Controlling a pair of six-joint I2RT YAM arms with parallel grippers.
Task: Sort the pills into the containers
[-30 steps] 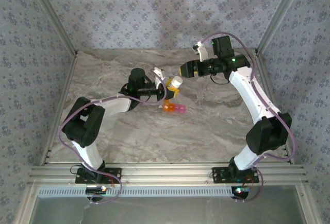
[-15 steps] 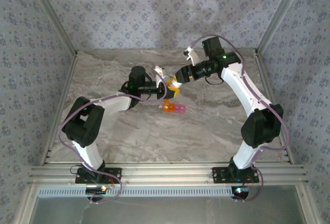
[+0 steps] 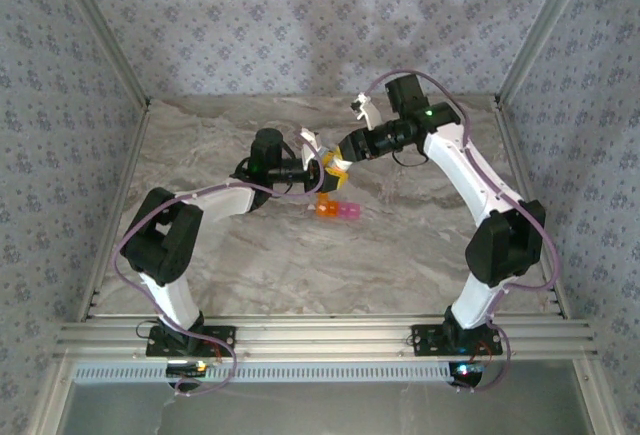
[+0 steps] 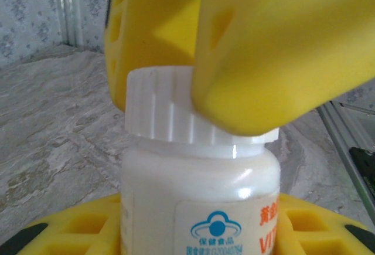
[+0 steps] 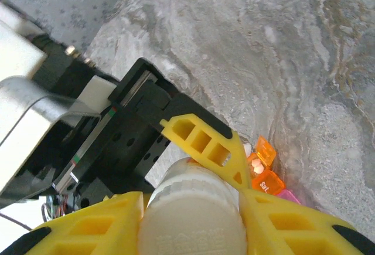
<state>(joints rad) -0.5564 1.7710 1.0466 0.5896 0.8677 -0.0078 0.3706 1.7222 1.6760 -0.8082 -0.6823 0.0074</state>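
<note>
Evidently the sorting has barely begun; the work is at the bottle-opening stage. The left claw (image 3: 316,167) is clamped around the body of the small white plastic bottle (image 4: 199,190), with its yellow fingers (image 4: 105,214) pressing in low on either side. The bottle is lifted off the marbled grey tabletop (image 3: 400,245). The right claw (image 5: 193,231) reaches in from the opposite side and is closed on the white ribbed cap (image 4: 164,117), one yellow finger touching each flank. The cap sits fully on the neck, so by my reading nothing can be poured out yet.

The four joined translucent plastic compartments (image 3: 338,211), two orange and two pink, lie on the tabletop below the held bottle, on its near side and apart from both claws. In the right wrist view one orange compartment's lid seems to stand open with a few pale specks by it. These may be pills, but they are too small to be sure. The pink ones' lids I cannot make out.

What remains, I judge, is nearly everything: twisting the cap off, tipping pills out, and dividing them among the four compartments.
</note>
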